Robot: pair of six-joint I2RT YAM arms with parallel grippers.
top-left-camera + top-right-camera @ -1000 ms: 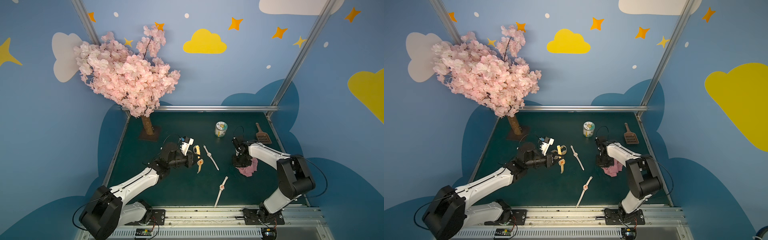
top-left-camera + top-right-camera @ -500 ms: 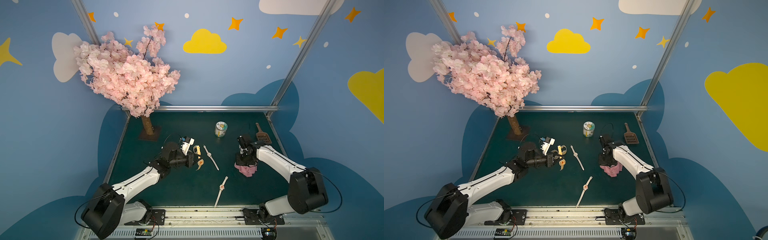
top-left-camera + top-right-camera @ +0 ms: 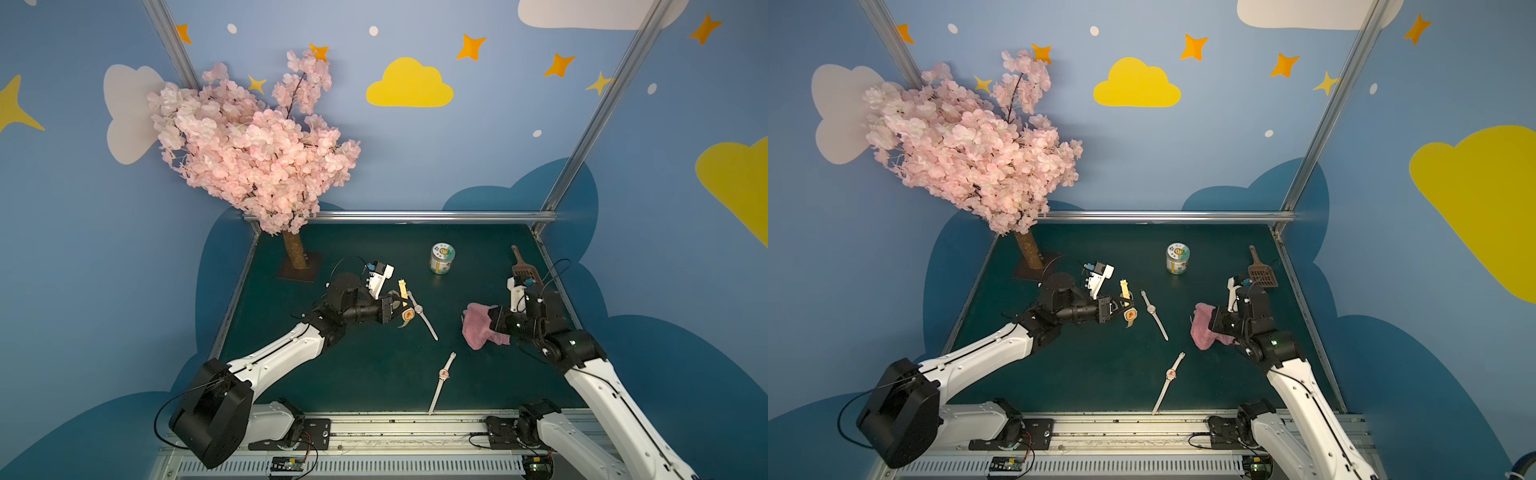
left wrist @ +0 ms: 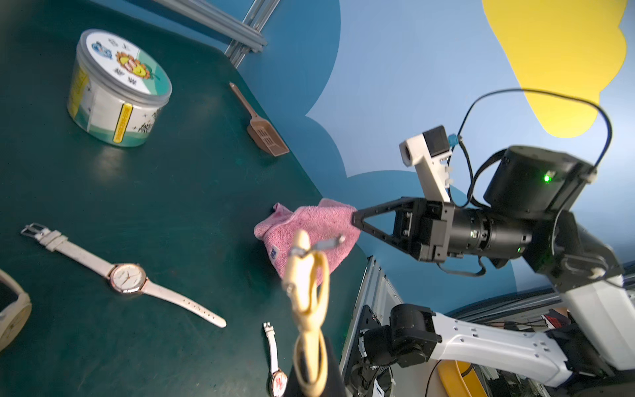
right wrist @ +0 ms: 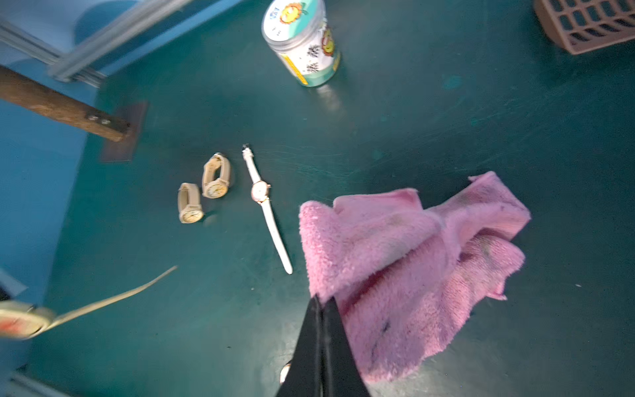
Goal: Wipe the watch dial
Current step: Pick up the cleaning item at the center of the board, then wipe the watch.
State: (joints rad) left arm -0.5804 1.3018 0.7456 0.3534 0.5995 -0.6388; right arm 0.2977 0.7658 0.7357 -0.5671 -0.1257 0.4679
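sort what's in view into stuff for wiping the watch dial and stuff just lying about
In the job: held watch in left gripper; cloth in right gripper.

Lying about: far white watch, near white watch, two beige watches, jar, scoop, tree.

right gripper (image 3: 493,322): still pointing down, at a slant, arm swung outward
pink cloth (image 3: 477,330): picked up from the table (image 3: 374,374), now hanging from the pinched jaws
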